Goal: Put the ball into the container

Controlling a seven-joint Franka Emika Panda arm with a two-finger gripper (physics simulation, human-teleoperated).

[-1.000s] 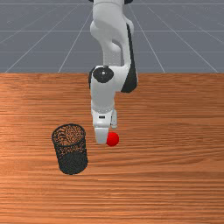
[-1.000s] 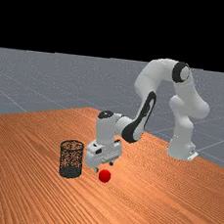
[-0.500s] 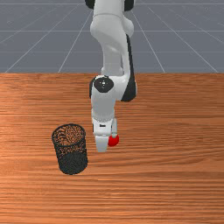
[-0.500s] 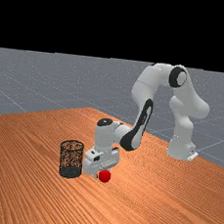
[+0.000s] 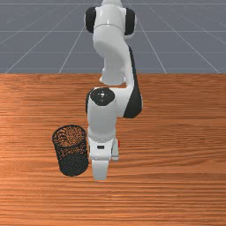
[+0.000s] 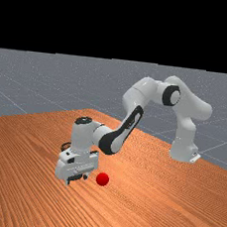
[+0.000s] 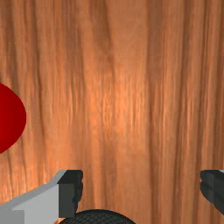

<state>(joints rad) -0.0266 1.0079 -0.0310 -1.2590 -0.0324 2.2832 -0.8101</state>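
gripper (image 6: 77,179) is wide open, far view's lower left. red ball (image 6: 102,179) sits just right of it, so slide there imo.

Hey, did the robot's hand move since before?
Yes, the hand went toward the far view's left: it was beside the black basket, now it hides most of it.

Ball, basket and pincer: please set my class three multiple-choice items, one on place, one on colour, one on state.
1. Where is the ball?
A) in the basket
B) on the table
C) on the floor

2. What colour is the ball?
A) green
B) blue
C) red

3. How is the pincer?
A) open
B) shut on the ball
C) shut, empty

1: B, the far view shows it resting there.
2: C, it looks plainly red.
3: A, in the wrist view the fingers stand well apart.
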